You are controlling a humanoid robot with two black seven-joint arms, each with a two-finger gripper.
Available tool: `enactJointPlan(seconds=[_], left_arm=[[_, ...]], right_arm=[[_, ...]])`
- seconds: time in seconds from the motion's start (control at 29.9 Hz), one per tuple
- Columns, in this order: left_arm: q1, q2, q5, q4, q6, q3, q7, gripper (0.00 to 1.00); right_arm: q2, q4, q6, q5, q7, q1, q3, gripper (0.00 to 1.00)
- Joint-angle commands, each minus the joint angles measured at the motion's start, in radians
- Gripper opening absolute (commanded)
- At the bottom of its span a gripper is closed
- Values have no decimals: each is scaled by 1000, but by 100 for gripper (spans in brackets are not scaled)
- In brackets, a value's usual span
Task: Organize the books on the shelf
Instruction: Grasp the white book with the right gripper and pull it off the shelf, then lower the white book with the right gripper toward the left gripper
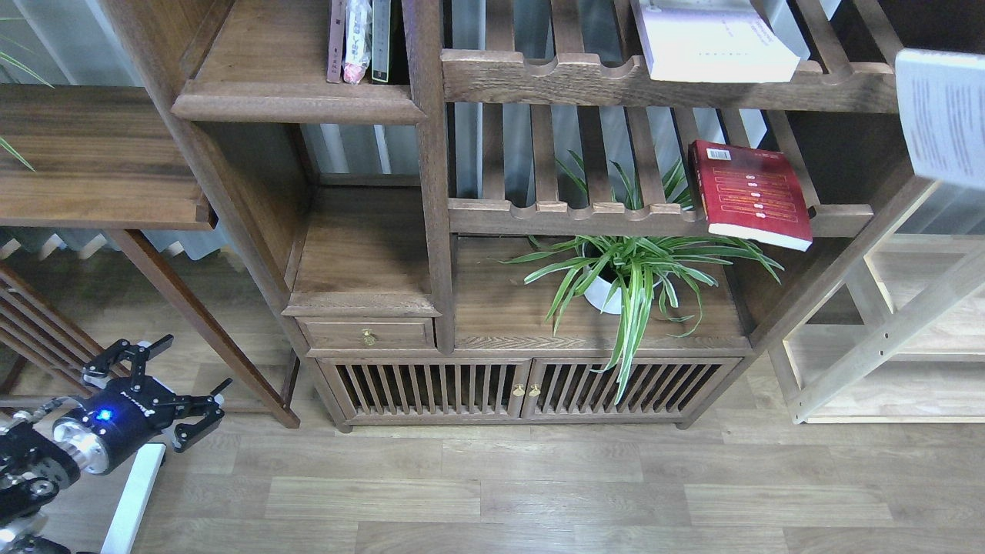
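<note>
Above pale plank floor, left tool fingers apart, beside dark shelving.

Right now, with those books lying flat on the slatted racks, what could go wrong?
The red book overhangs the front rail of its slatted rack; a clumsy grab might tip it onto the potted plant below. The pale book also juts past its rail. The left claw, open, is low and far away, so it faces a long reach.
</note>
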Motion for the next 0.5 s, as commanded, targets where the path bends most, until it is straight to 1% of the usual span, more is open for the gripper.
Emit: enactJointPlan(seconds=[0.0,0.17,0.4,0.47], left_arm=[[1,-12,0,2,-3,0,-1,100],[-4,-24,0,6,-7,0,-1,100],[-2,-46,-49,6,-13,0,-3,100],[-2,-56,-93,8,-13,0,-4,100]], right_arm=[[0,-15,-3,-44,0,0,-58,1],[0,-33,-42,-134,0,1,-149,2],[0,-36,-169,-262,0,1,-311,2],[0,-35,-224,-300,0,0,-359,2]])
